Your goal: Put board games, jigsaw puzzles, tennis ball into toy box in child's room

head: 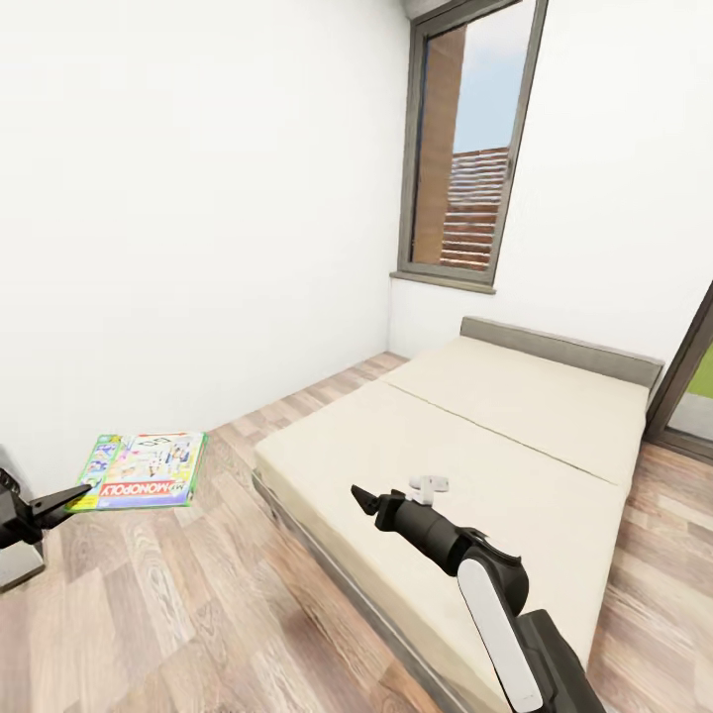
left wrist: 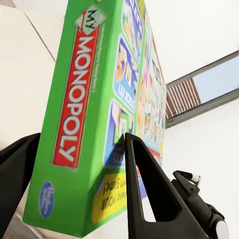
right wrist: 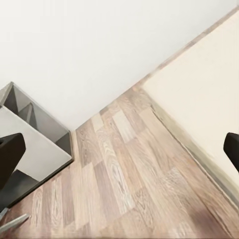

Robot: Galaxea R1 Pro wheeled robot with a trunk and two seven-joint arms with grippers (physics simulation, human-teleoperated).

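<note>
A green-and-white Monopoly board game (head: 144, 469) hangs flat above the wood floor at the left, held by one edge in my left gripper (head: 71, 500). In the left wrist view the box (left wrist: 94, 109) sits between the two black fingers (left wrist: 149, 189), which are shut on it. My right gripper (head: 362, 498) hovers over the near corner of the beige bed (head: 515, 436), holding nothing. Its fingertips stand wide apart in the right wrist view, so the right gripper (right wrist: 119, 154) is open. The toy box, table, puzzles and tennis ball are out of view.
The bed's dark frame edge (head: 327, 564) runs diagonally across the floor in front of me. A grey cabinet (right wrist: 35, 144) stands against the white wall. A tall dark-framed window (head: 465, 149) is in the far corner. Wood floor (head: 198, 614) lies between me and the wall.
</note>
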